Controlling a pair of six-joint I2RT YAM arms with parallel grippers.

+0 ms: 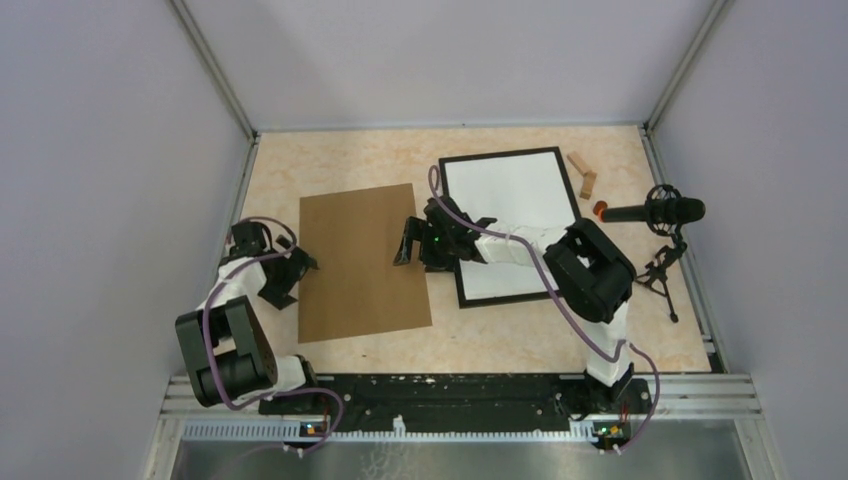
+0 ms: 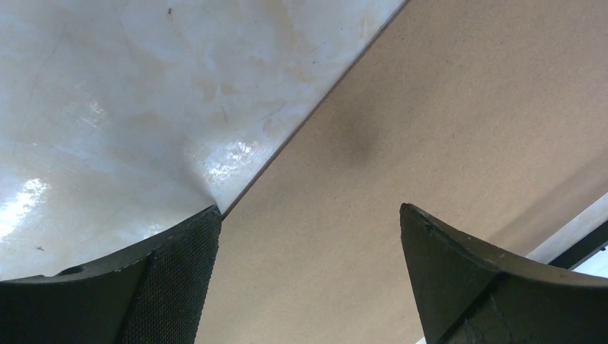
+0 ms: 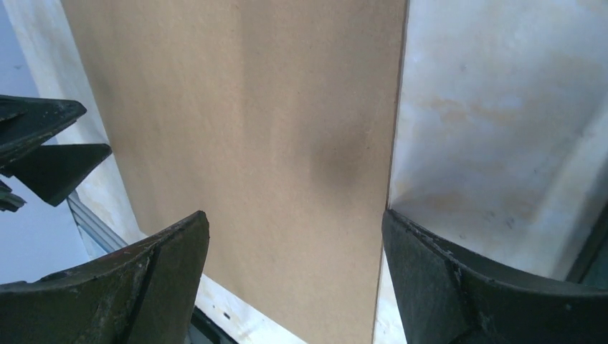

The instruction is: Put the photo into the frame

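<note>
The frame (image 1: 450, 230) lies flat at the right of the table, a thin black rectangle with a white inside. Left of it lies a plain brown board (image 1: 362, 262), which fills much of both wrist views (image 2: 430, 129) (image 3: 251, 107). The photo is out of view. My left gripper (image 1: 293, 280) is open at the board's left edge, with one fingertip over the table and the other over the board (image 2: 310, 208). My right gripper (image 1: 408, 243) is open over the board's right edge (image 3: 295, 213), holding nothing. A corner of the frame (image 2: 584, 244) shows in the left wrist view.
Two small wooden blocks (image 1: 583, 172) and an orange object (image 1: 600, 209) lie at the back right. A microphone on a small tripod (image 1: 665, 212) stands by the right wall. Grey walls close in three sides of the marbled table (image 1: 350, 155).
</note>
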